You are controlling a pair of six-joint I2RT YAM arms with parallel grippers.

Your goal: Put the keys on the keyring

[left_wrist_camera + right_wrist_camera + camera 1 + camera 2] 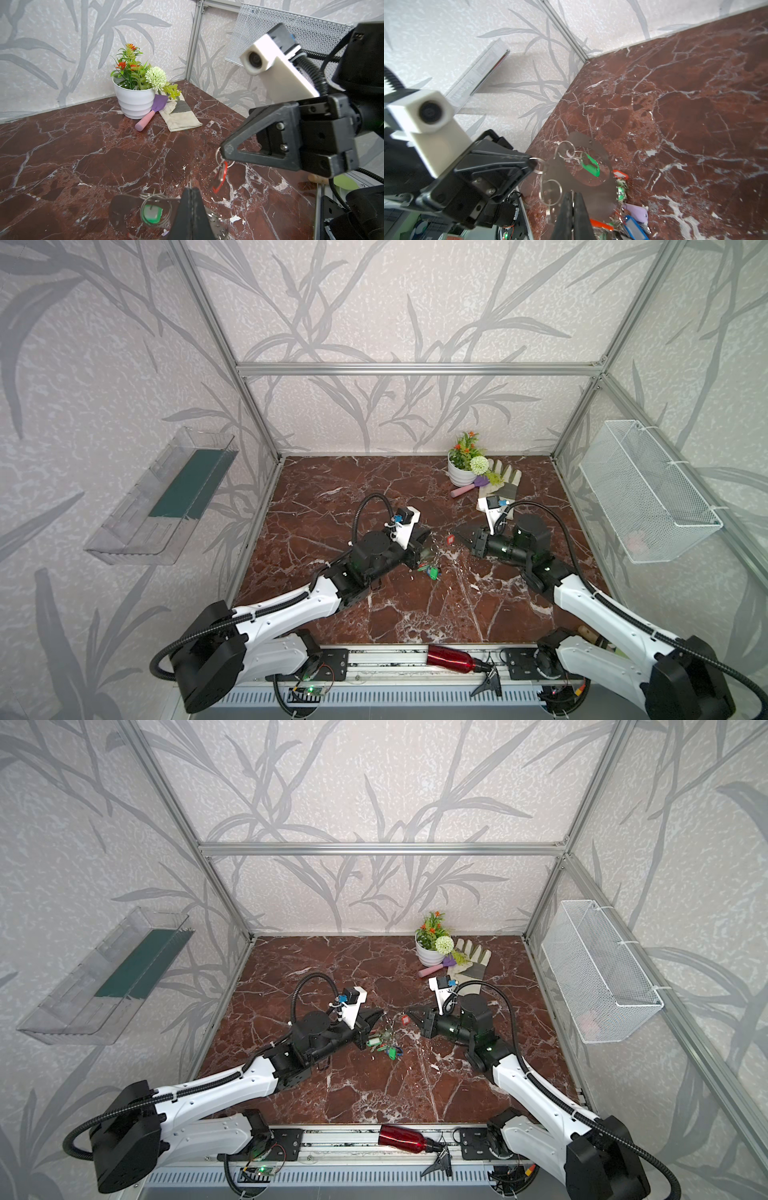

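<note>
The keyring (591, 193) is a grey oval plate with split rings and coloured tags (631, 226) along its edge, seen in both top views (430, 568) (384, 1042) at mid-table. It hangs tilted, with its tagged edge down on the marble. My left gripper (191, 191) is shut on one small split ring (537, 165) at its raised edge. My right gripper (572, 194) is shut on the ring of a loose key, and the key's red-orange tag (219, 178) (450, 539) dangles beneath its tip. The two tips almost meet over the plate.
A white flower pot (461, 468), a purple trowel with a pink handle (467, 489) and a work glove (505, 481) lie at the back right. A wire basket (648, 489) hangs on the right wall, a clear shelf (166, 497) on the left. A red bottle (451, 657) rests on the front rail.
</note>
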